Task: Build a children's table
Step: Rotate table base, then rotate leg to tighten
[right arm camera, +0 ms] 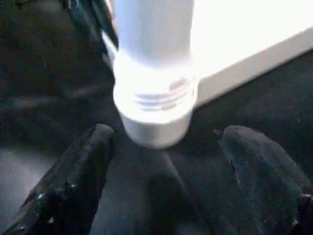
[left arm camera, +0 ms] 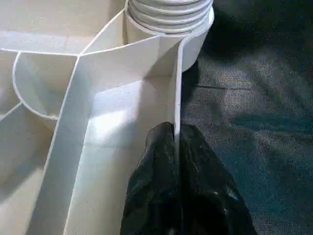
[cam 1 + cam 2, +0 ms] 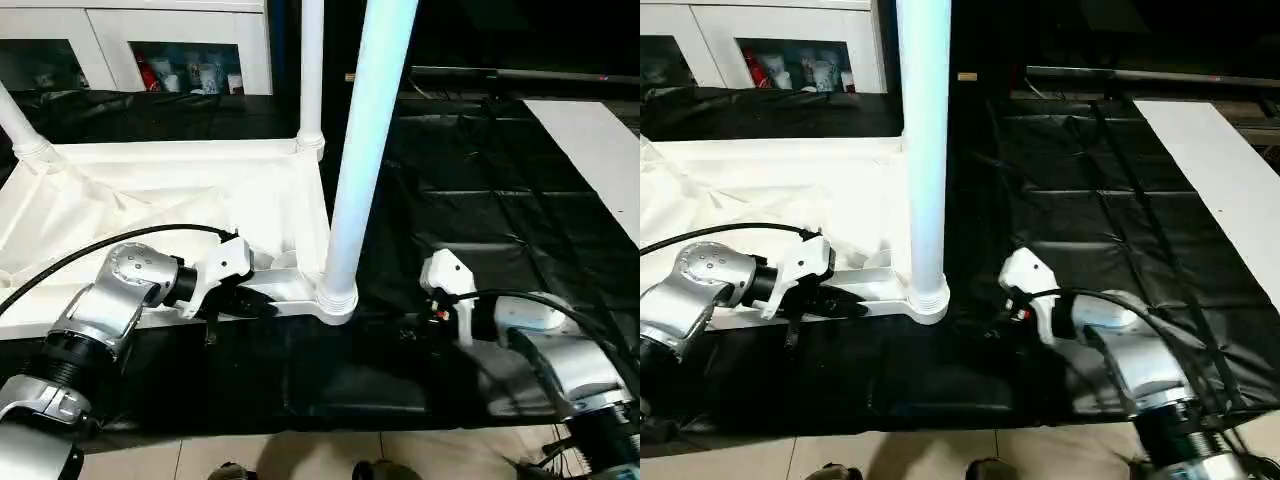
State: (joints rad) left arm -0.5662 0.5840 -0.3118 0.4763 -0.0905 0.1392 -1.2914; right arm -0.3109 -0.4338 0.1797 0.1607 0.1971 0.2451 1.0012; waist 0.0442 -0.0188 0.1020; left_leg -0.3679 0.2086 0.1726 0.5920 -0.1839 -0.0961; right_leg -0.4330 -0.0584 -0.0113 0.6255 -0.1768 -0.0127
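The white tabletop (image 3: 180, 200) lies upside down on the black mat, ribbed underside up. Three white legs stand in its corner sockets: the near right leg (image 3: 362, 150), a far right leg (image 3: 312, 70) and a far left leg (image 3: 15, 118). My left gripper (image 3: 255, 300) is shut on the tabletop's thin front rim (image 2: 177, 88), just left of the near right socket (image 2: 168, 14). My right gripper (image 1: 168, 131) moves low over the mat right of that socket (image 1: 155, 115), open, with one black finger (image 1: 78, 171) on each side and apart from it.
A white cabinet with glass doors (image 3: 150, 50) stands behind the tabletop. A flat white board (image 3: 595, 150) lies on the mat (image 3: 480, 180) at the far right. The mat's front edge meets tiled floor (image 3: 300, 455) close to me.
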